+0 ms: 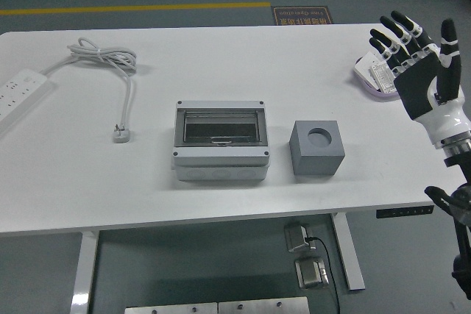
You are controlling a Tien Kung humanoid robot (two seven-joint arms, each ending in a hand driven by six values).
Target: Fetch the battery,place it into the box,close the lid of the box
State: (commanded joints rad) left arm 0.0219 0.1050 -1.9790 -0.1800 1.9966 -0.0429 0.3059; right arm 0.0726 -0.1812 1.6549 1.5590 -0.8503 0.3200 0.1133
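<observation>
A grey box (221,141) with a clear lid lying shut stands at the table's middle. At the far right a white blocky item (380,75), apparently the battery, lies in a pale purple dish (366,77). My right hand (419,38) is raised just right of that dish, palm toward the camera, fingers spread and slightly bent; it is open, holds nothing and partly hides the dish. The left hand does not show.
A grey cube (316,148) with a round hole on top sits right of the box. A white power strip (18,93) lies at the left edge, its coiled cable (103,56) ending in a plug (120,134).
</observation>
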